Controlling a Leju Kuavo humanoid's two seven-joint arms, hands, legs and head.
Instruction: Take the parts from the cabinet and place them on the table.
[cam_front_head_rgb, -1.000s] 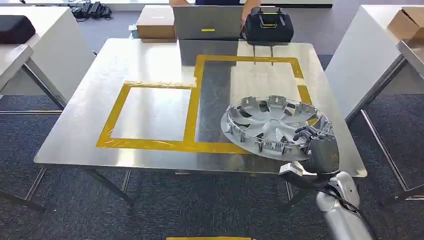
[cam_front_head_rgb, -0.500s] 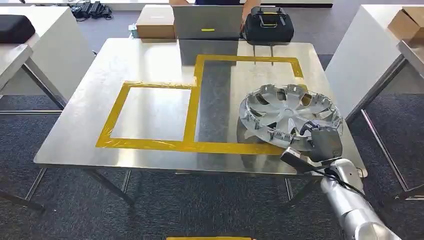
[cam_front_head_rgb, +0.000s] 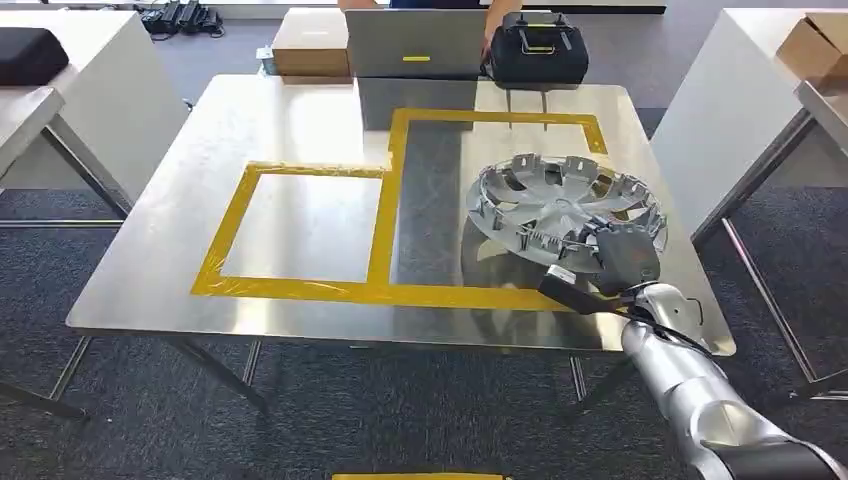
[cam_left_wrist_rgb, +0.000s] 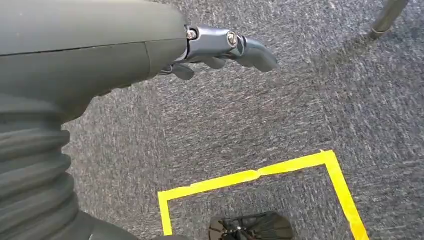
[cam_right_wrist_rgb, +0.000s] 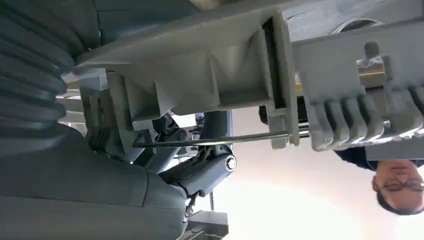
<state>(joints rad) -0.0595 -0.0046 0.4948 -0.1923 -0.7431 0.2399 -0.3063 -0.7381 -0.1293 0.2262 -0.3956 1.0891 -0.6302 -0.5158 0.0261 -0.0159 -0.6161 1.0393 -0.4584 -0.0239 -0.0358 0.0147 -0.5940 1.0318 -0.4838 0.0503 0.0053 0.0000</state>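
Left robot hand hangs over carpet, fingers loosely curled, holding nothing. On the bench: small yellow tape square left, bigger tape square right. Wheel cover sits tilted over the bigger one's right edge, far rim at or near the bench, near rim raised in the right robot hand (rim clips fill the wrist view). Cover lies forward-left of that hand, so setting it flat looks like a right-arm job. Laptop and a person beyond.
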